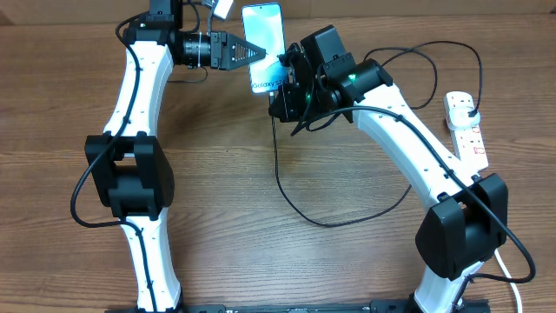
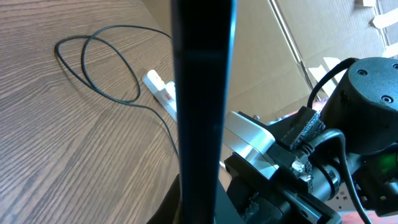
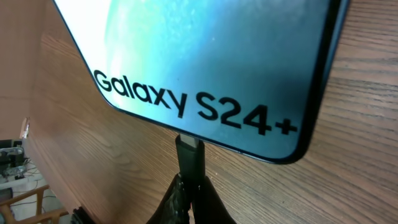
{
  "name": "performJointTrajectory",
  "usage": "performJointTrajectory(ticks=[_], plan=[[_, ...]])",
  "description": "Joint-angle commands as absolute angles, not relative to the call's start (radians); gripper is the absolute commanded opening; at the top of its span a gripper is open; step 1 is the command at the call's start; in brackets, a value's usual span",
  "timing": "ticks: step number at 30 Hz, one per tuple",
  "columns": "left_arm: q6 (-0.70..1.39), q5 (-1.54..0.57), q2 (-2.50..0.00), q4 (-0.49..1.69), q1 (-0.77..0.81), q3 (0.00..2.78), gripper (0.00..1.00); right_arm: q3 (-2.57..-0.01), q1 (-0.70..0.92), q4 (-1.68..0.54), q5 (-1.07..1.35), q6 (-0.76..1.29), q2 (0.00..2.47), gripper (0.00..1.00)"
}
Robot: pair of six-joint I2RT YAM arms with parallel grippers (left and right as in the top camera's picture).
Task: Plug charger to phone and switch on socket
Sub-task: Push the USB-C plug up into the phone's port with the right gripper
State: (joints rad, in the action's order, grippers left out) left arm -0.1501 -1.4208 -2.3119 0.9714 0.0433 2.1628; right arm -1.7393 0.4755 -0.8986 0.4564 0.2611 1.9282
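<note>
Left gripper (image 1: 248, 52), at the upper centre of the overhead view, has its fingers clamped on one long side of the phone (image 1: 263, 30). The phone is at the top centre, screen lit pale blue. In the left wrist view the phone (image 2: 202, 93) appears edge-on, as a dark vertical bar down the middle of the frame.

Right gripper (image 1: 288, 78) sits just right of and below the phone's lower short end. In the right wrist view its fingers (image 3: 186, 196) are pressed together on the black connector of the charger (image 3: 189, 158). The connector's tip touches the phone's short edge, just under the dark "Galaxy S24+" lettering. Whether the tip is fully seated cannot be told.

The charger's thin black cable (image 1: 304, 213) drops from the connector towards the lower centre of the overhead frame, then curves up and to the right across the wooden table (image 1: 226, 217).

The socket (image 1: 467, 130), a white strip with red markings, lies on the table at the right edge, well apart from the phone. Its switch position is too small to make out
</note>
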Motion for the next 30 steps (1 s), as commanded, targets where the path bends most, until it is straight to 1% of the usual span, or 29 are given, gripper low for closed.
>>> performJointTrajectory(ticks=[1,30], plan=[[-0.185,-1.456,-2.254,0.966,0.039,2.19,0.04,-1.761,0.47,-0.894,0.466,0.253,1.896,0.04],[-0.203,-1.467,-2.254,0.964,0.039,2.19,0.04,-1.761,0.47,-0.881,0.466,0.239,1.896,0.04]])
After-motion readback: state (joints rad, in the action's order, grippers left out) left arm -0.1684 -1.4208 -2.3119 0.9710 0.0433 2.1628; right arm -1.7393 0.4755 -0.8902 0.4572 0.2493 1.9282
